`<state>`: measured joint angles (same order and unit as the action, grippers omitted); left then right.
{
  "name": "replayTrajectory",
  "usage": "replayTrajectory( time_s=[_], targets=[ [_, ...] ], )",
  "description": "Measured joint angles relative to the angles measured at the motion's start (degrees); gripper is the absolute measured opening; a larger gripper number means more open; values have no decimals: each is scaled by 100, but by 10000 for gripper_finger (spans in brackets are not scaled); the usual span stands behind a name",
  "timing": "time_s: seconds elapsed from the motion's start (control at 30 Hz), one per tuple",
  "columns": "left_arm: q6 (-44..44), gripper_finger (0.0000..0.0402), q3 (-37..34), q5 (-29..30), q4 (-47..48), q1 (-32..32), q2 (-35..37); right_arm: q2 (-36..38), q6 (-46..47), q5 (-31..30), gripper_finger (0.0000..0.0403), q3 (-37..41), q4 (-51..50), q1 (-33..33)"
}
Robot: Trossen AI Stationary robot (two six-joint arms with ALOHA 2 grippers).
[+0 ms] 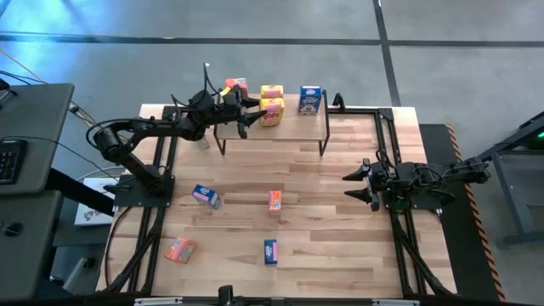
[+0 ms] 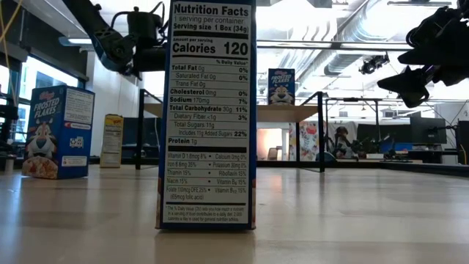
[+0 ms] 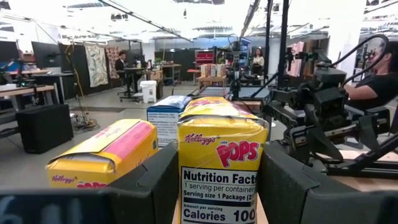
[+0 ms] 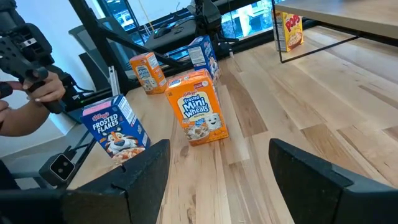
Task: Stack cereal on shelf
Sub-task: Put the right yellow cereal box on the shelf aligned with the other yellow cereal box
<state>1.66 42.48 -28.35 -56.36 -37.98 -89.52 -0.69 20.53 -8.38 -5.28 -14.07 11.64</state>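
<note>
While the left jaws (image 3: pixel 214 186) sit narrowly closed around a yellow Pops box (image 3: pixel 219 168) on the shelf (image 1: pixel 289 127), a careless release could topple it into the neighbouring Pops box (image 3: pixel 102 155); the right jaws (image 1: pixel 359 185) hang open, empty.

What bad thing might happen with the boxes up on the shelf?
The left gripper holds a yellow box close beside another yellow box on the shelf. Letting go or pulling back crookedly could tip it or knock its neighbour. The red box sits by the shelf's back edge right next to the arm, so a bump might push it off.
</note>
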Motion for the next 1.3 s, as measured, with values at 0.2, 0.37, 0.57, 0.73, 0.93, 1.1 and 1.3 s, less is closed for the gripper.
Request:
replayTrajectory(
  time_s=[0.2, 0.37, 0.57, 0.73, 0.93, 1.1, 1.3],
  targets=[
    [-75, 172, 17, 39, 13, 2, 0, 0, 0, 0, 266, 0, -1, 0],
    [-148, 172, 309, 38, 597, 27, 0, 0, 0, 0, 266, 0, 0, 0],
    [-235, 172, 407, 30, 824, 31, 0, 0, 0, 0, 266, 0, -2, 0],
    [-235, 172, 406, 26, 963, 31, 0, 0, 0, 0, 266, 0, -2, 0],
    [-246, 172, 404, 80, 1026, 66, 0, 0, 0, 0, 266, 0, -1, 0],
    [-191, 174, 404, 200, 1134, 92, 0, 0, 0, 0, 266, 0, -2, 0],
    [-175, 189, 404, 228, 1246, 92, 0, 0, 0, 0, 266, 0, 0, 0]
  ],
)
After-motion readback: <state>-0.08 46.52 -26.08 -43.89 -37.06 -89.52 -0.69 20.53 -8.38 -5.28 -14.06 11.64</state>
